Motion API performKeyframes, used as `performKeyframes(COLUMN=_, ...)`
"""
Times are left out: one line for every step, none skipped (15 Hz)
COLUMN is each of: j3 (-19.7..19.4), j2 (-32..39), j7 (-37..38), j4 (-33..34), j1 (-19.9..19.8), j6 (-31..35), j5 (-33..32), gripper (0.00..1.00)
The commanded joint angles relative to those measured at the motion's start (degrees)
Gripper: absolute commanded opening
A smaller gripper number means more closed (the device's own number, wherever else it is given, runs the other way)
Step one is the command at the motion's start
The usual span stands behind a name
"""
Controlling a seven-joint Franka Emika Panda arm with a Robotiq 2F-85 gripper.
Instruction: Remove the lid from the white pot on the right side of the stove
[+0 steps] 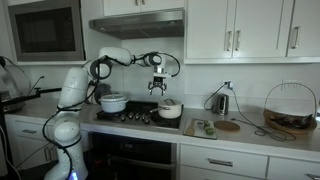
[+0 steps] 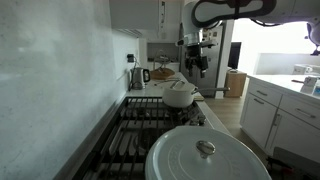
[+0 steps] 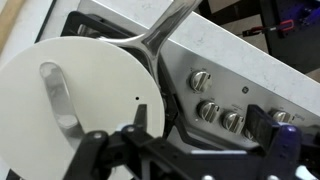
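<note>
Claw [image 1: 157,90] above white pot [image 1: 170,111], lid [image 3: 90,110] on, contents hidden.

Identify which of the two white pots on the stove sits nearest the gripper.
The right-hand white pot, directly beneath the gripper. The other white pot sits well off to its left in an exterior view.
</note>
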Motion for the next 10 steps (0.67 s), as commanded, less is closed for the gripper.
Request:
performKeyframes(j3=0.6, j2=5.0, j7=-7.1, j4=8.1, j1=-0.5, j6=-3.8, j5=-2.0, gripper=1.0)
performKeyframes(j3=0.6, j2=5.8, j7=-9.0, j4=9.2, j1=-0.5, j6=-3.5, j5=-2.3, gripper=1.0)
performKeyframes(j3=0.7, j2=6.5, j7=-10.9, j4=10.3, j1=-0.5, j6=-3.1, j5=-2.7, gripper=1.0)
performKeyframes(j3=0.7, j2=7.2, j7=-12.8, j4=11.3, j1=-0.6, j6=-2.9, j5=-2.9, gripper=1.0)
performKeyframes(j3=0.7, j2=7.9, j7=-14.5, j4=12.4, j1=-0.6, j6=-2.5, j5=-2.9, gripper=1.0)
performKeyframes(j3=0.4, j2=8.5, j7=-16.0, j4=13.1, j1=-0.4, j6=-2.2, j5=-2.6, gripper=1.0)
performKeyframes(j3=0.4, j2=9.1, j7=-17.3, j4=14.1, j1=-0.4, j6=-2.1, j5=-2.4, gripper=1.0)
performKeyframes(j3=0.4, j2=9.9, j7=-18.3, j4=15.2, j1=-0.5, j6=-2.3, j5=-2.0, gripper=1.0)
performKeyframes(j3=0.4, j2=10.7, j7=-19.3, j4=16.4, j1=-0.6, j6=-2.6, j5=-1.8, gripper=1.0)
performKeyframes(j3=0.4, j2=11.5, j7=-20.0, j4=17.4, j1=-0.5, j6=-2.7, j5=-1.8, gripper=1.0)
